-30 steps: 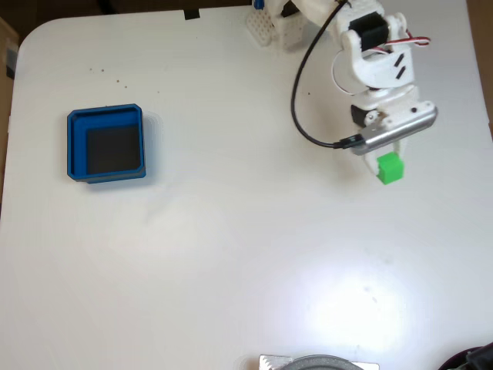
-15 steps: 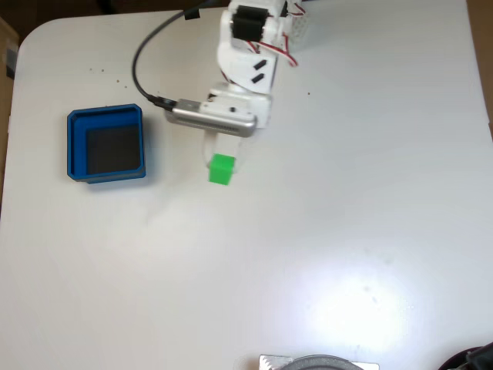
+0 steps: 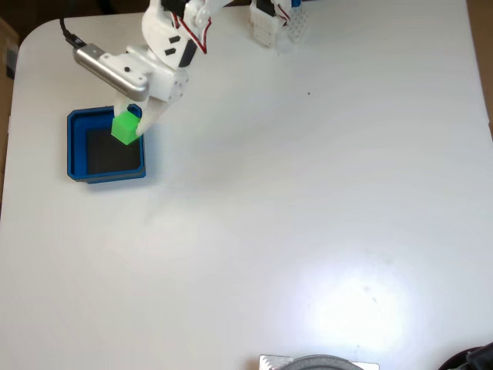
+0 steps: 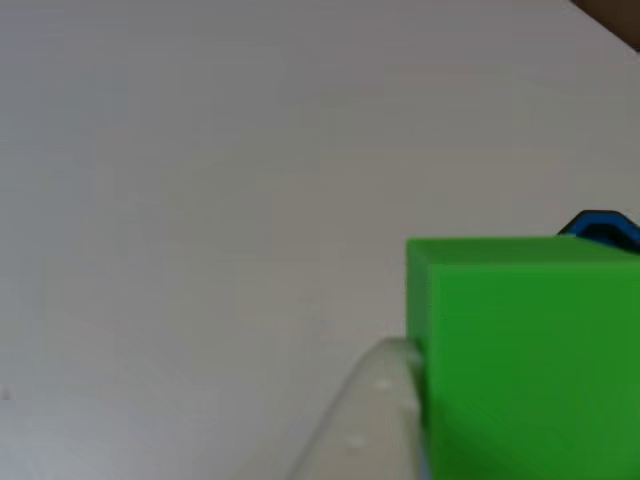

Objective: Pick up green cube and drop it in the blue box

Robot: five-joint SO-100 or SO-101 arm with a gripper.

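The green cube (image 3: pixel 124 129) is held in my gripper (image 3: pixel 129 128), which is shut on it above the upper right part of the blue box (image 3: pixel 75 146). The box is a shallow blue tray with a dark floor, lying at the left of the white table in the fixed view. In the other view the green cube (image 4: pixel 525 350) looms large at the lower right, with a white finger (image 4: pixel 365 420) pressed against its left face and a blue corner of the box (image 4: pixel 603 227) peeking just behind it.
The white arm (image 3: pixel 166 38) reaches from its base (image 3: pixel 269 19) at the table's top edge. A grey round object (image 3: pixel 320 363) pokes in at the bottom edge, and a dark object (image 3: pixel 474 360) sits at the bottom right corner.
The arm has swung left across the table carrying the green cube, from the right side through the middle to over the blue box.
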